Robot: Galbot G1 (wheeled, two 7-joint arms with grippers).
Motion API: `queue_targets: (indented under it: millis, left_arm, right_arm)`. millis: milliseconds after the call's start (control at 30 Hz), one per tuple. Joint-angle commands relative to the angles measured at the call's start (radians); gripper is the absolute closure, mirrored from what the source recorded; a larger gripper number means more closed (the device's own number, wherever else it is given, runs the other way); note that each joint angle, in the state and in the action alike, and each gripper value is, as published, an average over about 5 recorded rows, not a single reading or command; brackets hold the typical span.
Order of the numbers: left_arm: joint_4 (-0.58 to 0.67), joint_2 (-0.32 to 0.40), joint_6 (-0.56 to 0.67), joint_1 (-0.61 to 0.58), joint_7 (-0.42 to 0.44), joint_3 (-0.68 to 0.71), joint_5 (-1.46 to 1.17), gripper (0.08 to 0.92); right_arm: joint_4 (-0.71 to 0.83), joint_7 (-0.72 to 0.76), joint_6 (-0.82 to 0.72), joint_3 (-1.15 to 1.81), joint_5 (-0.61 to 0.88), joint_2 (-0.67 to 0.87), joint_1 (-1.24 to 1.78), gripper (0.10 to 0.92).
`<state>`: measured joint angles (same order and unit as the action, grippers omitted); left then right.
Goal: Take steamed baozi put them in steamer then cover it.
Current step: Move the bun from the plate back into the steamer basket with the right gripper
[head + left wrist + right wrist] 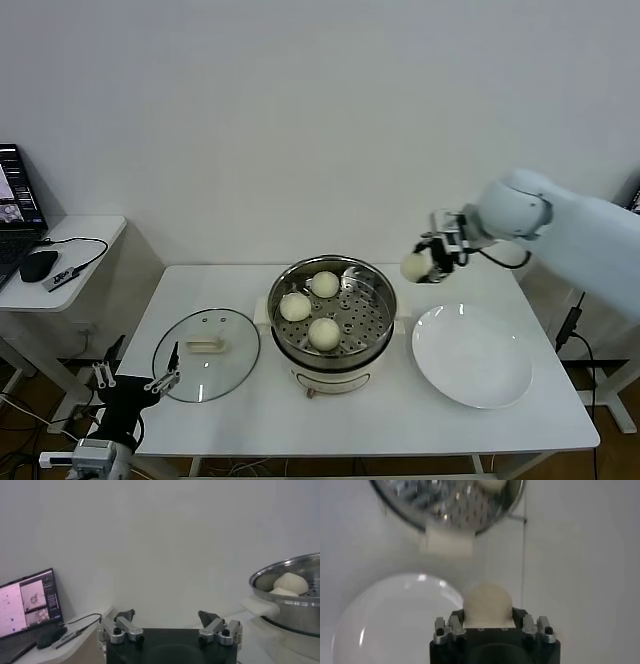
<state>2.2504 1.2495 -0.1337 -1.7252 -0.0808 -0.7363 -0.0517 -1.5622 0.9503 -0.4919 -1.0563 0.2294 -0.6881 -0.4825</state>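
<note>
At the far left we see a laptop and a black mouse on a small side table. Our left gripper is held high off the near left corner of the white table, its fingers spread wide with nothing between them, in the head view just beside the rim of the glass cover. The cover lies flat on the table, handle up, touching nothing else. To its right stands the steamer, uncovered, with three steamed baozi resting on its perforated tray. Further right, a white plate sits bare on the table. Above the table's far edge, between steamer and plate, our right gripper is raised in the air and clamped around a fourth baozi; in the right wrist view that bun sits snug between the fingers, over the plate, with the steamer's side handle beyond.
</note>
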Motion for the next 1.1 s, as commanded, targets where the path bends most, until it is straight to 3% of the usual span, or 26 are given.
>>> queue_targets:
  millis: [33,500,1100]
  left_arm:
    - [-0.004,0.003,0.000,0.003,0.000,-0.001,0.001,0.177]
    - [-0.015,0.010,0.001,0.014,0.000,-0.004,0.000,0.177]
    - [-0.030,0.008,0.001,0.025,0.001,-0.004,-0.001,0.177]
  right_arm:
    - [-0.060,-0.166,-0.175,-0.108,0.191,-0.167,-0.026,0.414]
    - [0.064,-0.219,-0.219,-0.114,0.134,-0.289,0.108,0.414]
    - [0.161,-0.202,-0.191,-0.076,0.054,-0.314,0.149,0.414]
